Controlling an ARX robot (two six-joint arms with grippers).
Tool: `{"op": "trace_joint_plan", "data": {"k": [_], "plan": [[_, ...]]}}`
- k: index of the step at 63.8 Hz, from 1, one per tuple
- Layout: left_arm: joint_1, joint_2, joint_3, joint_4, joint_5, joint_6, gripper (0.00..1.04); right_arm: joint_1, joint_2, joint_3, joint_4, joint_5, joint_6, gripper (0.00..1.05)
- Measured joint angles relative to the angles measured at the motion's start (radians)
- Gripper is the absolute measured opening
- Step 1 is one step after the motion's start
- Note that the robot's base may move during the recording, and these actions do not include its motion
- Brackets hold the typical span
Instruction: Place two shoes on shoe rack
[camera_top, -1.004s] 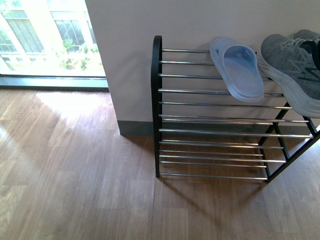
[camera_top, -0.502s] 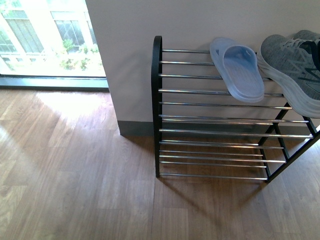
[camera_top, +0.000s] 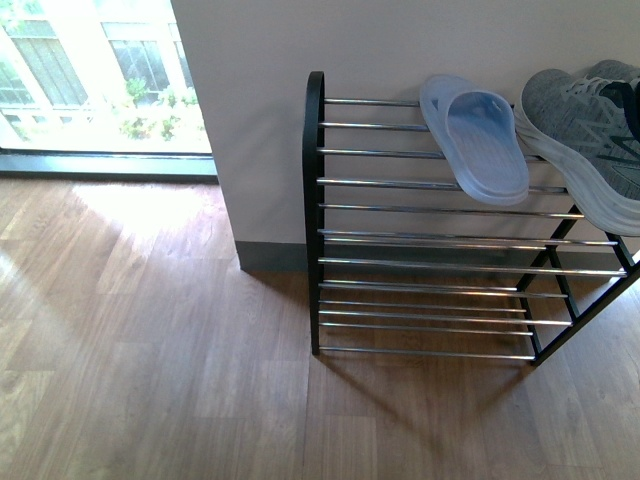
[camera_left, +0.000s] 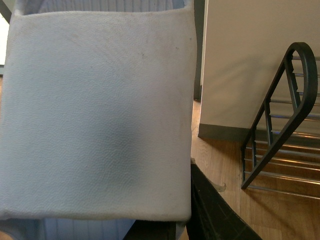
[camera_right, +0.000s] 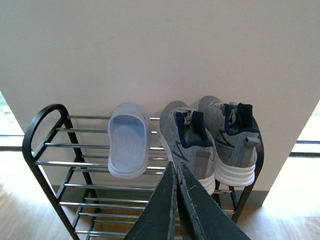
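Front view: shoe rack (camera_top: 420, 240) stood against the wall (camera_top: 260, 60) on the wood floor (camera_top: 150, 380); one pale blue slide sandal (camera_top: 473, 137) lay on the top tier rods, heel end overhanging toward the camera; one grey sneaker (camera_top: 585, 135) sat just right of it on the same tier, partly cut by the frame edge; neither arm showed in this view.

Right wrist view: right gripper (camera_right: 178, 187) hung in front of the rack (camera_right: 55, 150), fingers (camera_right: 162, 210) pressed together, nothing between them; jaws clenched empty. Both grey sneakers (camera_right: 210, 140) sat side by side on the top tier, heels toward the camera, navy lining visible; the sandal (camera_right: 127, 142) lay just beside them, apart from the gripper; jaw tips lined up below the nearer sneaker's heel, not touching as far as I could tell.

Left wrist view: a pale blue slab (camera_left: 97, 115) filled most of the frame, pressed right up to the camera; probably the strap of the second slide sandal, though the view was too close to be sure. Dark finger (camera_left: 212, 210) of the left gripper ran along its edge; looked clamped on the slab, other finger hidden behind it. Rack's black side frame (camera_left: 292, 105) stood off to the side, well apart from the held piece; lower rods and floor visible past it.
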Motion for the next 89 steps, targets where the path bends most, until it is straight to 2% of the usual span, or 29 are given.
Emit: {"op": "trace_joint_plan", "data": {"k": [42,77,80,84,89], "plan": [[0.000,0.000,0.000,0.000,0.000,0.000,0.02,0.000,-0.388,-0.002,-0.360,0.000,0.000,0.01],[0.000,0.000,0.000,0.000,0.000,0.000,0.02,0.000,-0.535,-0.001,-0.507,0.000,0.000,0.01],[0.000,0.000,0.000,0.000,0.000,0.000,0.02,0.000,-0.562,-0.001,-0.537,0.000,0.000,0.01],[0.000,0.000,0.000,0.000,0.000,0.000,0.02,0.000,-0.650,-0.001,-0.657,0.000,0.000,0.01],[0.000,0.000,0.000,0.000,0.000,0.000,0.02,0.000,-0.701,-0.001,-0.681,0.000,0.000,0.01]]}}
